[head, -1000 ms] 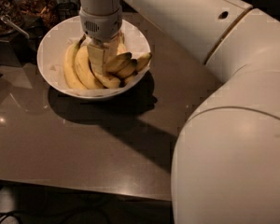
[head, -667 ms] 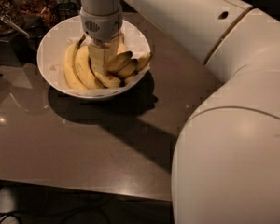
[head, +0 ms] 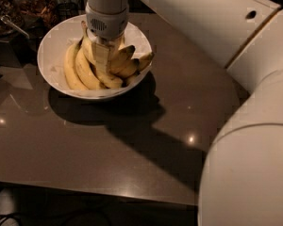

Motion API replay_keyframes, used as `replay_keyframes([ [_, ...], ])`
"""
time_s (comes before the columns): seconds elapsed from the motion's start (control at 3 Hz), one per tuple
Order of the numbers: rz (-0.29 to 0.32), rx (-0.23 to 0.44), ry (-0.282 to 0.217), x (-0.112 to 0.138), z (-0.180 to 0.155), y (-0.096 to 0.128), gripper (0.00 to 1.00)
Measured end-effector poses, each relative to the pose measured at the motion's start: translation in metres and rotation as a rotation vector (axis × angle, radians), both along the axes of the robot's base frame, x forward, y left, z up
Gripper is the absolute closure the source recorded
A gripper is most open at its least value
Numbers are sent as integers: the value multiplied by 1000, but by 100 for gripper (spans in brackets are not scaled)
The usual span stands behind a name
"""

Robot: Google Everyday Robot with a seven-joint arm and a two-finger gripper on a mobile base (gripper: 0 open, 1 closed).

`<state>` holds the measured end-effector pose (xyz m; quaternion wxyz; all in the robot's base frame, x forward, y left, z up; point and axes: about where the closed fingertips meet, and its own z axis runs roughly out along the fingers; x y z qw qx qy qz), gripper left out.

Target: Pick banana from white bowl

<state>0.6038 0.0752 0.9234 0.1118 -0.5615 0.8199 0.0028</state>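
Observation:
A bunch of yellow bananas (head: 80,69) with dark tips lies in the white bowl (head: 54,41) at the back left of the brown table. My gripper (head: 103,62) points straight down from the white wrist (head: 106,13) and is pushed into the middle of the bunch, touching the bananas. Its lower end is hidden among the fruit. Dark banana tips (head: 146,58) stick out over the bowl's right rim.
The brown table top (head: 108,145) runs from the bowl to its front edge (head: 94,192). Dark containers of food (head: 19,8) stand behind the bowl at the back left. My big white arm (head: 245,126) fills the right side of the view.

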Motion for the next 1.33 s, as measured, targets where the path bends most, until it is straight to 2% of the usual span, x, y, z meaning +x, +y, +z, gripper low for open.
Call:
replay_keyframes([
  [0.33,94,100,-60,-14,33,-12,100],
  [0.67,223,171,-113,-32,60,-20,100],
  [1.0,251,168,-119,-32,59,-19,100],
  [1.33,261,191,-118,-43,67,-16,100],
])
